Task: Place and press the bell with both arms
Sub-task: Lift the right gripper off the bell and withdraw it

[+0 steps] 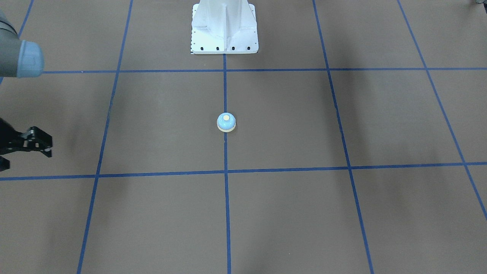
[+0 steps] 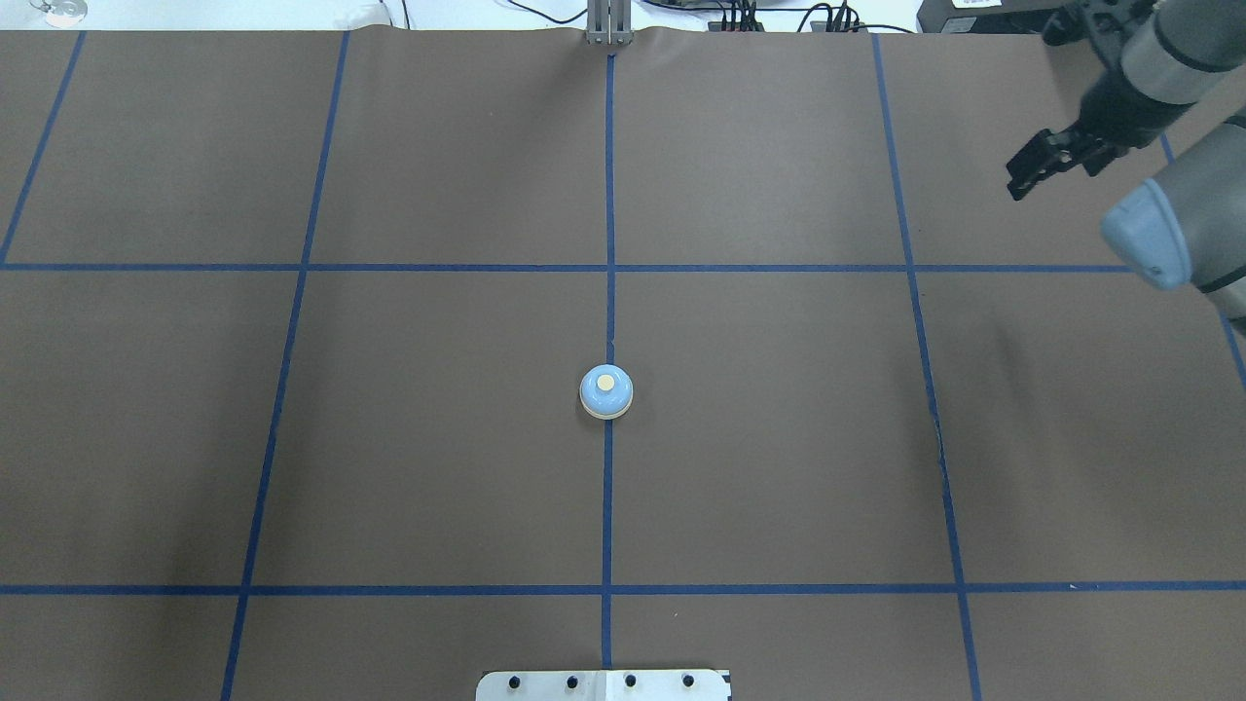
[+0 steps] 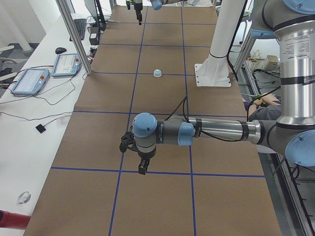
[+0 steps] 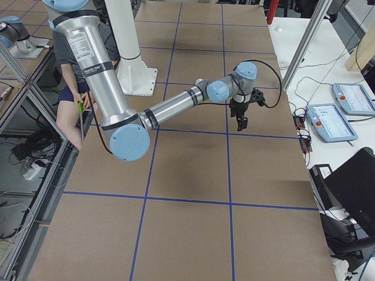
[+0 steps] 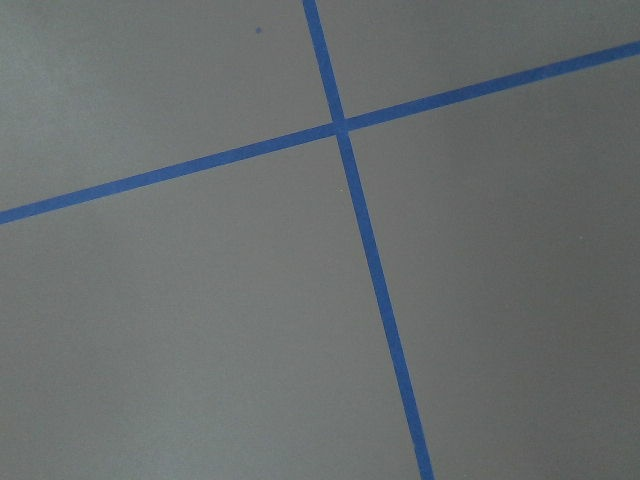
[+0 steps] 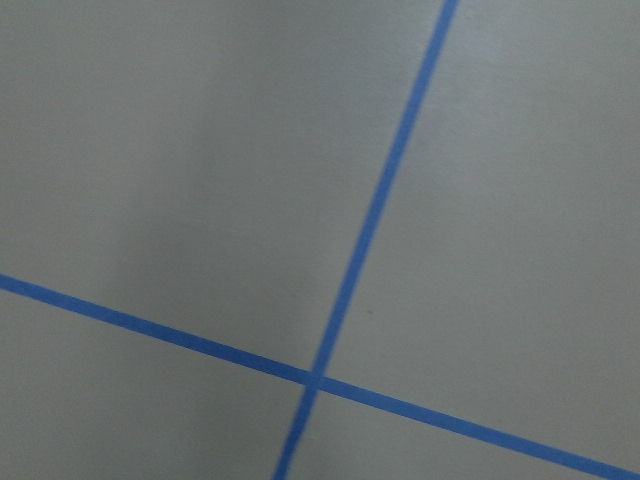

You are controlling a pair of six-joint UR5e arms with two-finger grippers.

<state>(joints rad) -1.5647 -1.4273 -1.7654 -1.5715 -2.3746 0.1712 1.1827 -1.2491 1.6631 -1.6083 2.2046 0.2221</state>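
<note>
The light-blue bell point(image 1: 226, 122) with its cream button stands upright and alone on the centre tape line; it also shows in the overhead view point(image 2: 606, 391) and the left side view point(image 3: 157, 73). My right gripper point(image 2: 1017, 185) hangs far from it at the table's far right corner, its fingers wide apart and holding nothing; it also shows at the front view's left edge point(image 1: 48, 151) and in the right side view point(image 4: 239, 124). My left gripper point(image 3: 141, 169) hangs over the table's left end, far from the bell. I cannot tell whether it is open or shut.
The white pedestal base point(image 1: 224, 30) stands behind the bell on the robot's side. Blue tape lines point(image 2: 608, 268) mark a grid on the brown table. Both wrist views show only bare table with a tape crossing point(image 5: 340, 125). Teach pendants point(image 3: 29, 81) lie on the white bench beyond the far edge.
</note>
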